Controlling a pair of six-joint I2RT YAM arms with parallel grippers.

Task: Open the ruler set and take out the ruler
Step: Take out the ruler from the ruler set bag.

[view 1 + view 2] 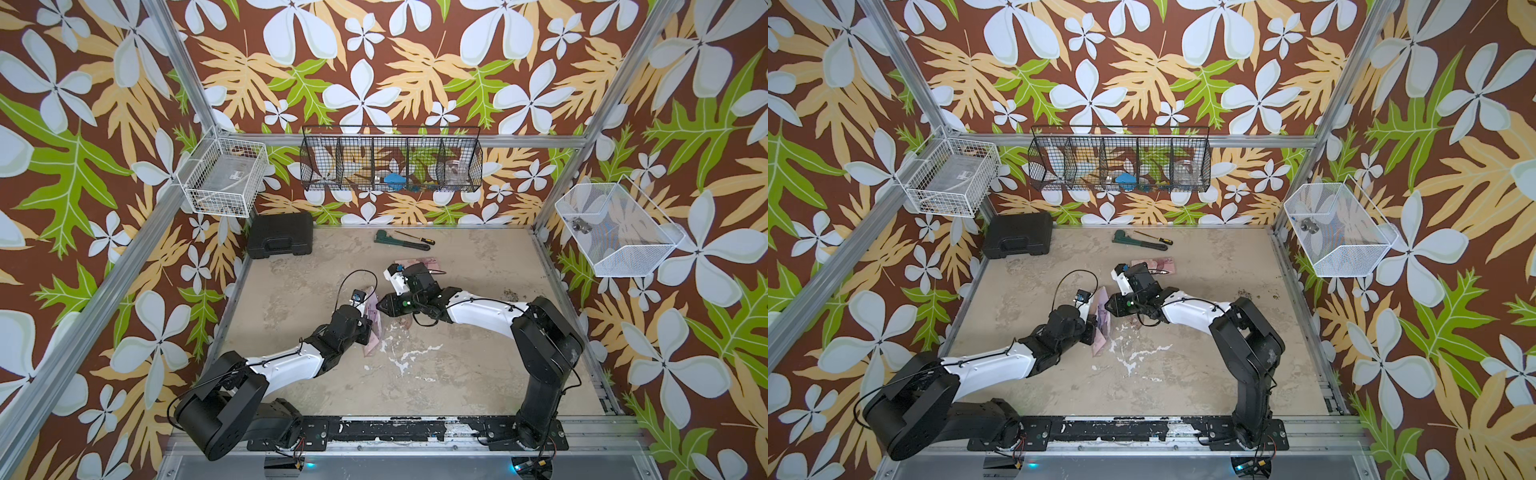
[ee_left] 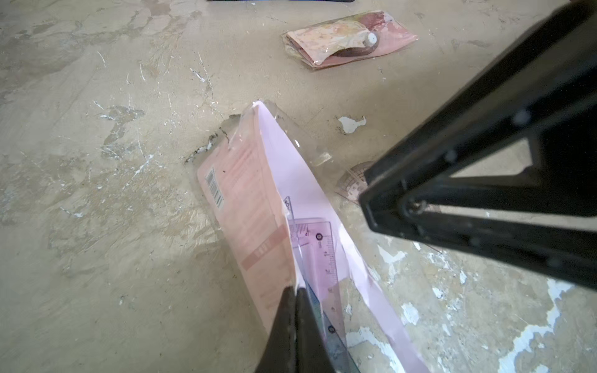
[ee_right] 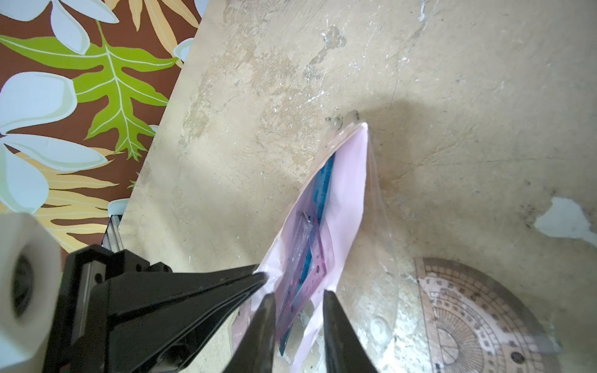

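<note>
The ruler set [image 2: 248, 206] is a clear pouch with pink card backing, standing on edge mid-table in both top views [image 1: 373, 345] [image 1: 1102, 337], mouth spread open. My left gripper [image 2: 295, 289] is shut on one wall of the pouch at its mouth. Inside lie a purple ruler [image 3: 307, 268] [image 2: 323, 252] and a blue ruler [image 3: 324, 184]. My right gripper [image 3: 298, 294] is open at the mouth, its jaws on either side of the rulers' near ends, with a gap on one side. In a top view the right gripper [image 1: 379, 308] meets the left gripper [image 1: 370, 318].
A clear protractor [image 3: 478, 316] lies flat on the table beside the pouch. A second pink packet [image 1: 419, 264] lies behind the right arm. A black case [image 1: 280, 235], a wrench [image 1: 399, 242] and a screwdriver [image 1: 415, 237] sit at the back. Wire baskets hang on the walls.
</note>
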